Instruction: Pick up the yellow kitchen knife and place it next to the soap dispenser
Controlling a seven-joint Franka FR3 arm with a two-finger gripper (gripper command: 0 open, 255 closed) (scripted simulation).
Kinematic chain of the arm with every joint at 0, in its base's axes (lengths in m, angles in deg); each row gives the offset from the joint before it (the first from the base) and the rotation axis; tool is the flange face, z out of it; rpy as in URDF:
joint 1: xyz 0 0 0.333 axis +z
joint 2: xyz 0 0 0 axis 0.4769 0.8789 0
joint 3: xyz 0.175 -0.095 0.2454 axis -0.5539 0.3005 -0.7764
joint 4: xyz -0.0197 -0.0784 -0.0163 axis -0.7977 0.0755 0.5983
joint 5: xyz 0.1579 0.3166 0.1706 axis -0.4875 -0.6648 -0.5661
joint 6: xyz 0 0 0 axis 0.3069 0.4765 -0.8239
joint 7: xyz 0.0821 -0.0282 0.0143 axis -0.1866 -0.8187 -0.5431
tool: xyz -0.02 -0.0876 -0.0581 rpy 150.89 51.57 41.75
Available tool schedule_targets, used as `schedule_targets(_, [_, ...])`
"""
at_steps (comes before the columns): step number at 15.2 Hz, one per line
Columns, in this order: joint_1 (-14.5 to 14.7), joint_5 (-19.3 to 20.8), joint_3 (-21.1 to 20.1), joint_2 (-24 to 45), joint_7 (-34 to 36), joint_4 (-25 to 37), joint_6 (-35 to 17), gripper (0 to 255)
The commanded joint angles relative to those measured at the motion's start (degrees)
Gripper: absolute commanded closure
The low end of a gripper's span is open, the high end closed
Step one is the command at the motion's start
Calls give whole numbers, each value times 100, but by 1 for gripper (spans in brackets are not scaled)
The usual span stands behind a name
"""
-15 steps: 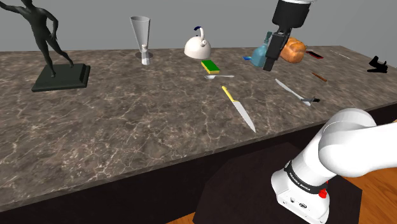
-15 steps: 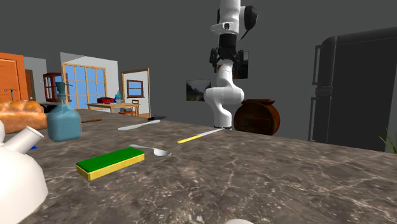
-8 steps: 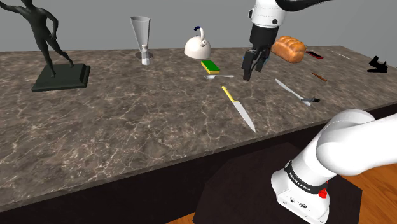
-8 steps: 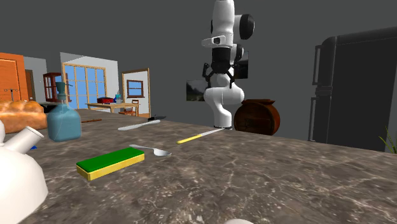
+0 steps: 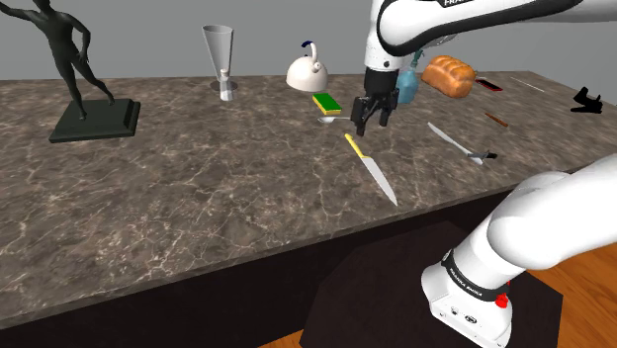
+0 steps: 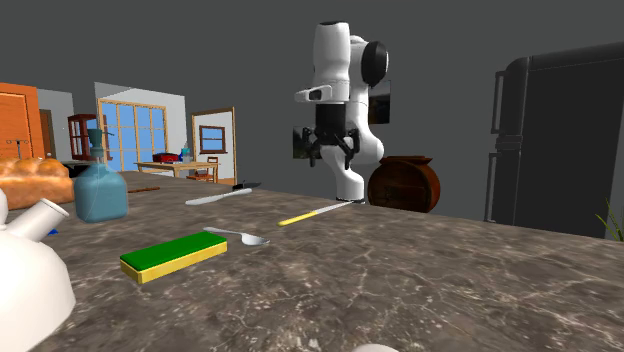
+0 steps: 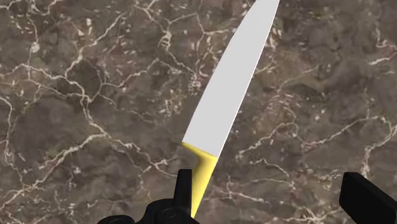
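Claw [image 5: 372,125] hangs wide open, empty, just above the yellow knife [image 5: 373,170] flat on the bench [image 5: 198,188] — handle end sits by one finger, not centred, blade running crosswise to the gap.

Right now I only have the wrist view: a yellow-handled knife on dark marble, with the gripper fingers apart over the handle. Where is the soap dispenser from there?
Observer: The soap dispenser, a blue bottle, stands farther back on the counter. It is to the shoulder view's right of the gripper, beside a loaf of bread.
Operator: Is anything lying near the handle?
Observer: A spoon and a green-and-yellow sponge lie just past the handle end of the knife, to the shoulder view's left of the bottle.
Operator: Is the gripper touching the counter?
Observer: No. In the second exterior view it hangs clear above the surface.
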Motion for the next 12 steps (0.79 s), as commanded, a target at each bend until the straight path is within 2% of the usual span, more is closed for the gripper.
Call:
schedule_targets(1, [-109,35,42,354,167,2,-287,0])
schedule_targets(6, [-345,109,165,1347,579,191,-921,0])
schedule_targets(12, [-353,131,175,1514,592,-135,-1414,0])
